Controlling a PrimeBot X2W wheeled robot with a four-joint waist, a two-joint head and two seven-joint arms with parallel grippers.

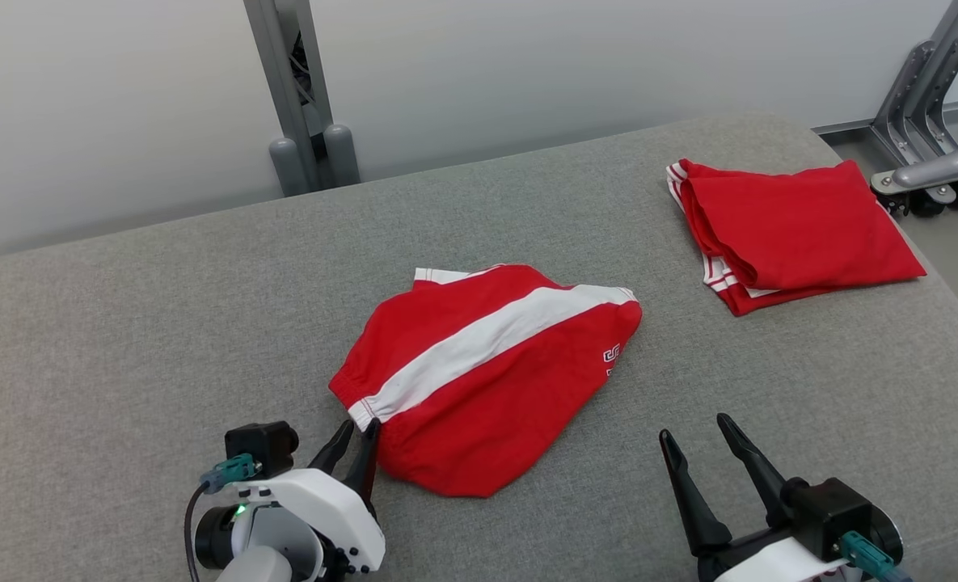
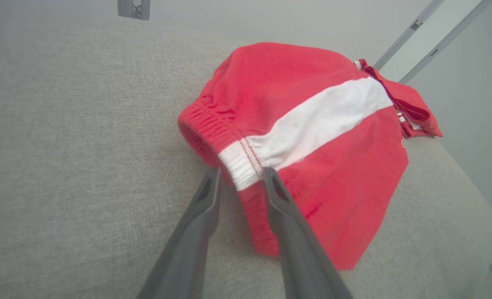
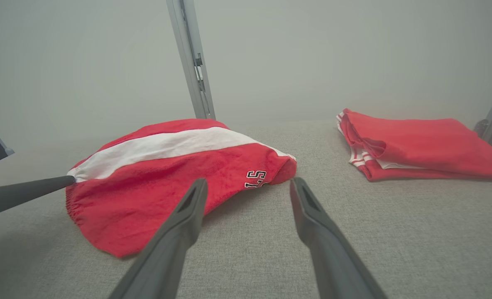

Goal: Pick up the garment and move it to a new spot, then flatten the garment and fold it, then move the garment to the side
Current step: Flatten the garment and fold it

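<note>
Garment [image 1: 487, 396] for your task lies rumpled mid-table [image 1: 163, 323], red with one broad white stripe [image 1: 487, 335]; of its lettering [image 3: 256, 178] you can read only "LS". You count two red pieces: one folded garment [image 1: 802, 226] sits far right. Your left gripper [image 1: 360, 424] holds its jaws narrow astride the waistband [image 2: 204, 128]; whether they pinch it, you cannot tell. Your right gripper [image 1: 695, 428] holds its jaws wide and empty, just beside the garment.

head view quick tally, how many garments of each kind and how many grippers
unfolded red shorts with white stripe: 1
folded red garment: 1
grippers: 2, left gripper and right gripper
total: 4
</note>
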